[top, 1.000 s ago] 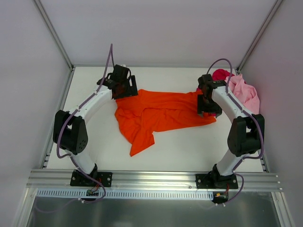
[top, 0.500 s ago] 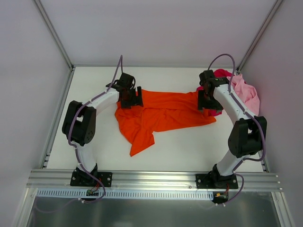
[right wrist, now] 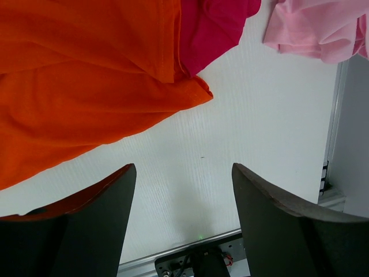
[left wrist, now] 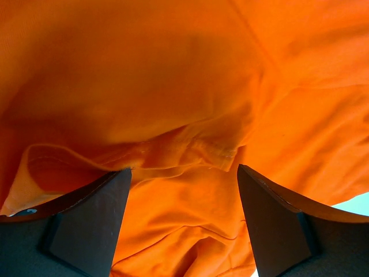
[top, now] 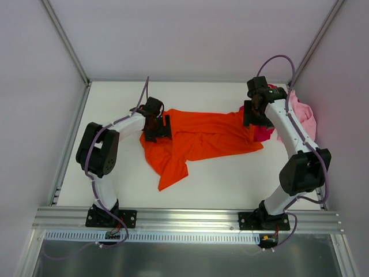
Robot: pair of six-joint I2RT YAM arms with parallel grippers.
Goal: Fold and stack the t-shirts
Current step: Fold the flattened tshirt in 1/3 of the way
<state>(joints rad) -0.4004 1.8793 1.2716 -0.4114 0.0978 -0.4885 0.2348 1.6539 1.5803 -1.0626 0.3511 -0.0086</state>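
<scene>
The orange t-shirt (top: 199, 138) lies crumpled and spread across the middle of the table. It fills the left wrist view (left wrist: 173, 86). My left gripper (top: 157, 127) hovers over its left end, open, with only orange folds between the fingers (left wrist: 183, 168). My right gripper (top: 254, 113) is open above the shirt's right end. Between its fingertips (right wrist: 183, 167) shows bare table. The red t-shirt (top: 263, 133) (right wrist: 213, 29) lies bunched at the back right, partly under the orange edge (right wrist: 86, 86). The pink t-shirt (top: 303, 117) (right wrist: 317, 26) is heaped beside it against the right wall.
White walls close the table (top: 115, 98) on the left, back and right. An aluminium rail (top: 190, 216) runs along the near edge by both arm bases. Bare white surface shows in front of the orange shirt and at the back left.
My left gripper came forward from the shirt's back-left corner onto its left end. My right gripper drew back toward the rear, off the shirt's right edge. Both stayed open.
</scene>
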